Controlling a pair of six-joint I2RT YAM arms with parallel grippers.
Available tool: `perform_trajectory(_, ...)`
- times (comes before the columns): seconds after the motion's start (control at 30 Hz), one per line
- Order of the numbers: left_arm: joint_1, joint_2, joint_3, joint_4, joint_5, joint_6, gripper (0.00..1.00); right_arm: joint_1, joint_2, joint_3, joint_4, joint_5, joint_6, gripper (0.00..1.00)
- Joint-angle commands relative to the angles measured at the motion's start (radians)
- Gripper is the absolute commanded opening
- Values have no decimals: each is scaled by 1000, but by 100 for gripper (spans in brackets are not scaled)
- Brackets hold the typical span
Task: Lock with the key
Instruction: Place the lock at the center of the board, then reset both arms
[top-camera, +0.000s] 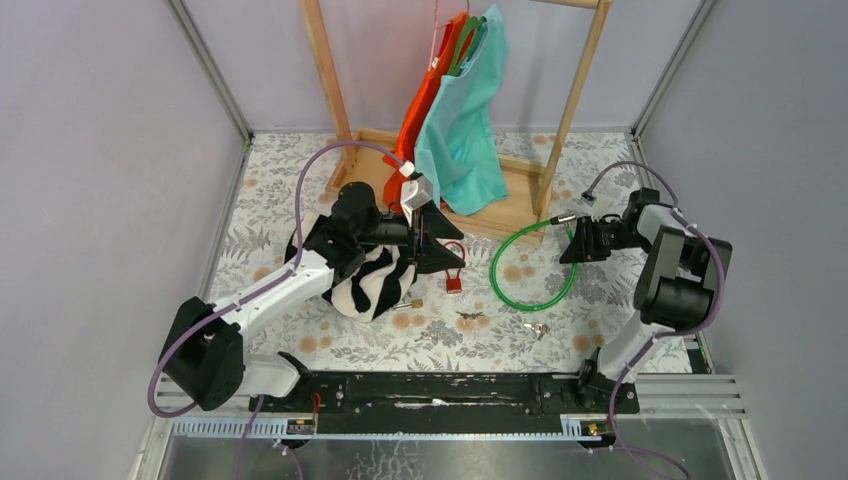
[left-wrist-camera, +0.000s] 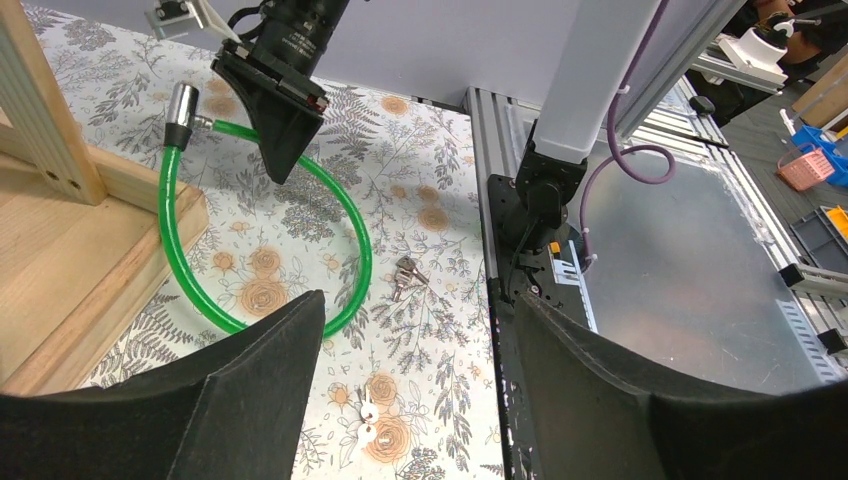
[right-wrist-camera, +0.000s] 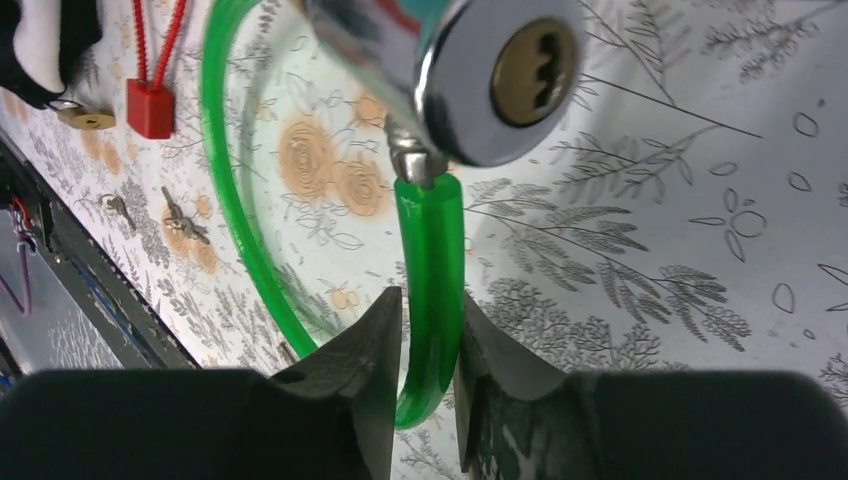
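A: Looking from above, where is the lock?

B: The green cable lock (top-camera: 530, 305) lies at three o'clock on the worktop (top-camera: 270, 200). Your right jaws are narrow, pinching its cable just below the keyhole (right-wrist-camera: 528, 58). Your left jaws stand wide, empty.

A: And now?

B: Likely fetching a key. Loose keys (top-camera: 537, 328) lie at four o'clock from your left jaws; hold the keyhole steady, facing them. Which key fits, and whether the cable's end is seated, I cannot tell.
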Motion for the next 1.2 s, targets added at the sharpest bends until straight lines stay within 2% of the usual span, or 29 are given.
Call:
perform_trajectory(0.0, 2, -14, 5, 6, -5, 17, 77, -32, 45, 32, 50, -22, 11, 32)
perform_trajectory(0.33, 2, -24, 6, -8, -19, 33, 77, -91, 65, 80, 41, 8, -13, 52)
perform_trajectory(0.63, 5, -42, 24, -75, -75, 81, 78, -102, -118, 97, 22, 55, -44, 61)
perform_trajectory(0.73, 14, -53, 42, -128, -148, 110, 83, -100, -191, 119, -12, 58, -52, 73)
perform_trajectory(0.83, 25, -70, 77, -196, -254, 135, 98, -101, -259, 164, -50, 41, -36, 84)
perform_trajectory(0.87, 28, -73, 92, -228, -297, 147, 100, -100, -275, 185, -64, 35, -22, 97)
perform_trajectory(0.9, 31, -79, 113, -269, -345, 164, 100, -100, -286, 218, -79, 28, -7, 99)
perform_trajectory(1.07, 39, -133, 205, -440, -603, 279, 100, -100, -298, 349, -143, 22, 76, 99)
perform_trajectory(1.17, 39, -163, 261, -539, -708, 378, 100, -101, -297, 410, -140, 84, 180, 99)
